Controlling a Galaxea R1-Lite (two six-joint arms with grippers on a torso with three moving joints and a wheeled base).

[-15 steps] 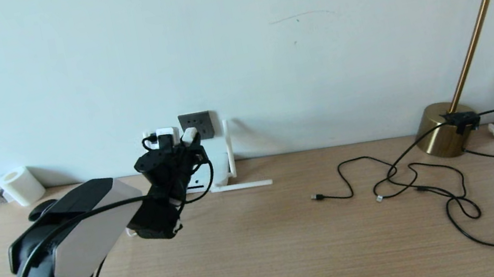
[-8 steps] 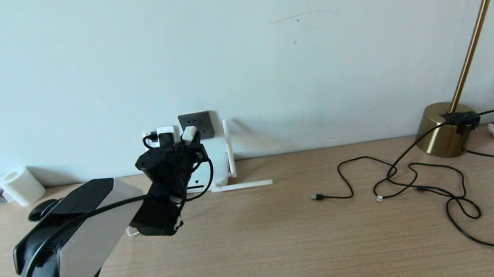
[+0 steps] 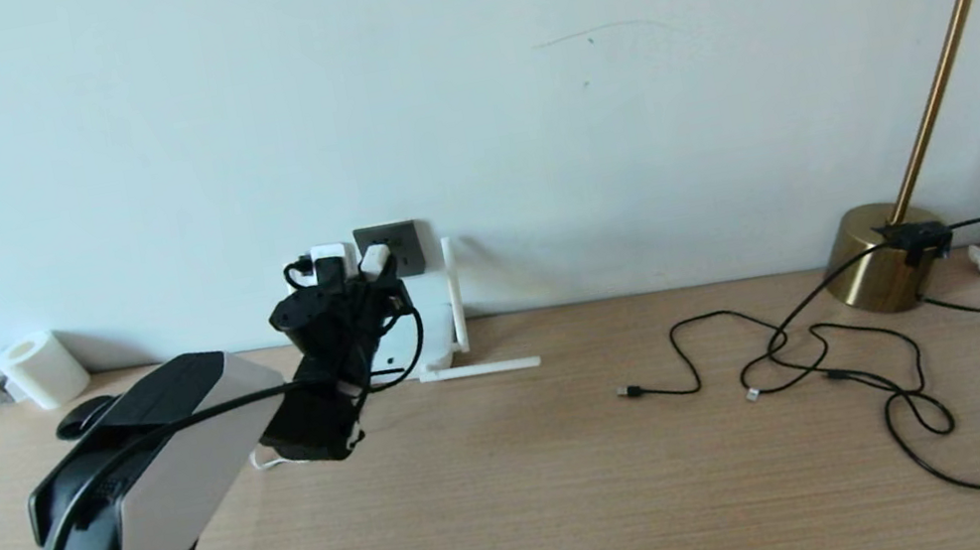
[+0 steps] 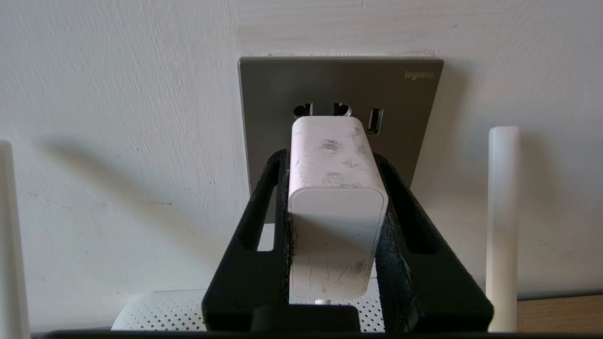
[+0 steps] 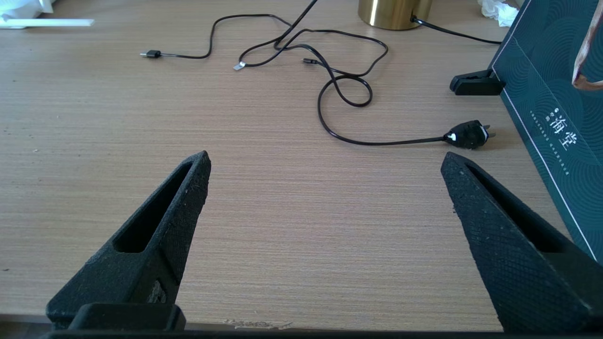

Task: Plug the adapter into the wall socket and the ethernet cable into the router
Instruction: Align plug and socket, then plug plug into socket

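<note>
Presently the adapter [image 4: 335, 207] is clamped by the left gripper [image 4: 337, 188] just before the wall socket [image 4: 264, 94]; at twelve o'clock, pins should be squared before pushing. The right gripper [image 5: 325, 188], fingers apart, is parked.

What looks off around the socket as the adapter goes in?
One router antenna lies flat on the desk while another stands upright. The adapter, clamped in the left hand, has scuffed, smudged faces. The wall socket itself looks intact.
</note>
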